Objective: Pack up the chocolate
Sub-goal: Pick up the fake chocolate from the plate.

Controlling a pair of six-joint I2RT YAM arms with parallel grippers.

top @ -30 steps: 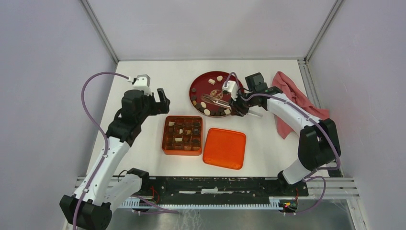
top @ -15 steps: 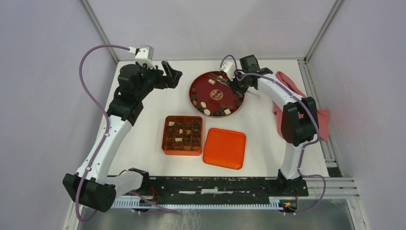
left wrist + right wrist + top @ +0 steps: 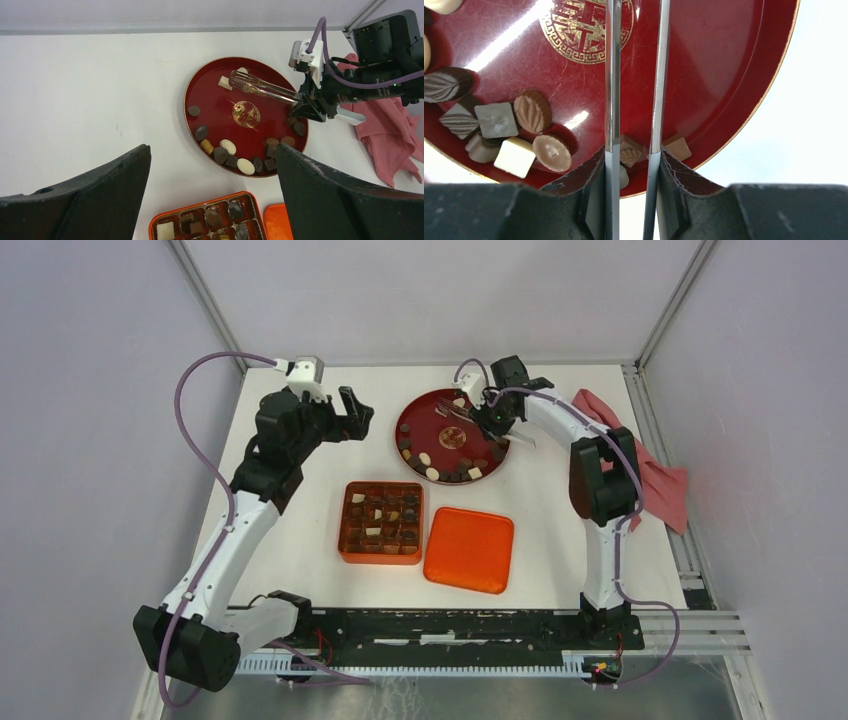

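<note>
1. Top external view: a white desk [image 3: 540, 500] carries a red plate [image 3: 400, 430], an orange box [image 3: 380, 558], an orange lid [image 3: 469, 549] and a pink cloth [image 3: 660, 480].
2. Layout: the plate lies at 1 o'clock from the box. The lid lies just beside the box at 4 o'clock. The cloth lies at 3 o'clock from the plate.
3. Chocolate [image 3: 440, 472]: most loose pieces sit along the plate rim from 8 o'clock through 6 o'clock to 4 o'clock. Two cream pieces sit near 12 o'clock. More pieces, mostly dark and a few cream, fill compartments of the box.
4. Right gripper [image 3: 490, 415]: it is positioned over the plate's 2 o'clock edge. Its fingers [image 3: 591, 175] pinch a pair of tweezers [image 3: 260, 87]. The tweezer tips reach to the cream pieces near 12 o'clock. Contact with them cannot be determined.
5. Left gripper [image 3: 357, 412]: it hangs above the desk at 9 o'clock from the plate. Its fingers [image 3: 100, 200] are spread wide and hold nothing.
</note>
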